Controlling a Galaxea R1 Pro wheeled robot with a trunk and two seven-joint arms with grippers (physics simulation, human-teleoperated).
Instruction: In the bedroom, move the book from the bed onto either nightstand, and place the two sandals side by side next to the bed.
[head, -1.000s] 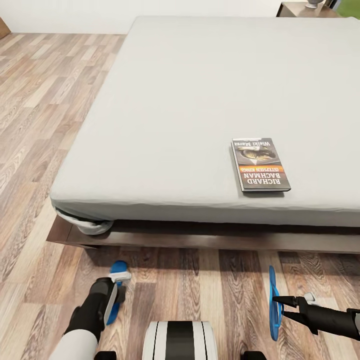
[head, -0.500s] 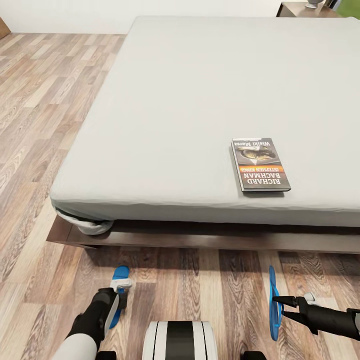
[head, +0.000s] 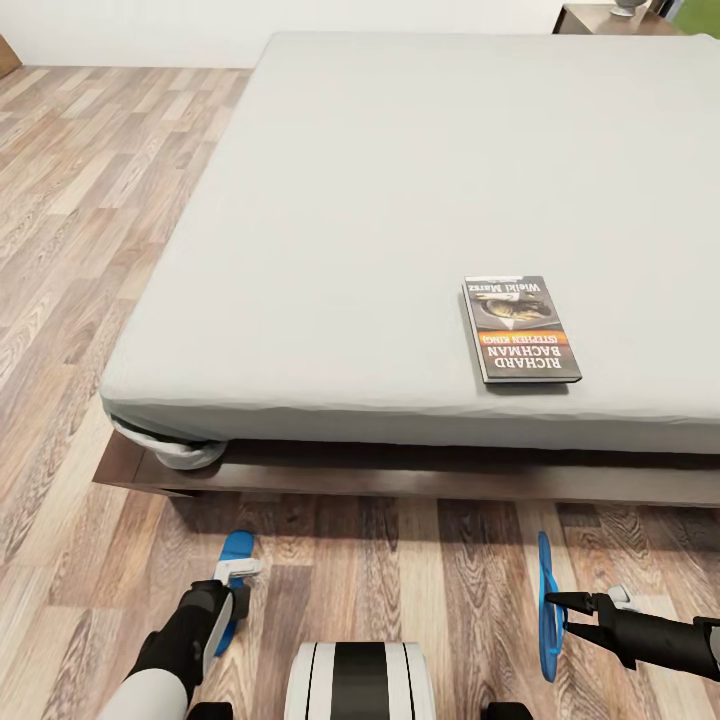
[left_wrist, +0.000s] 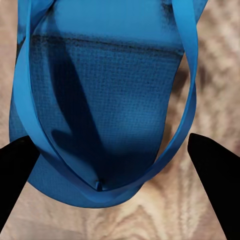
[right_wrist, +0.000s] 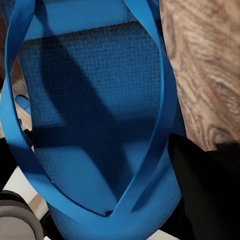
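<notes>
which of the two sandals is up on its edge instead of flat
The sandal by the right gripper, the right sandal: it shows as a thin blue sliver, on its edge. The left sandal shows its broad face toward the floor.

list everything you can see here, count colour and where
large low bed: one, pale grey-white mattress on a dark brown wood frame, fills the middle of the head view
thin paperback book: one, grey-black cover with an orange band and white lettering, flat on the mattress near its front edge
flat flip-flop sandals: two, bright blue, one by the left gripper over the floor, one standing on edge at the right gripper
small dark wood nightstand: one, dark brown, beyond the bed's far corner
wood-plank floor: light brown, around the bed
left gripper: black, fingers spread either side of the sandal
right gripper: black, fingers clamped on its sandal
</notes>
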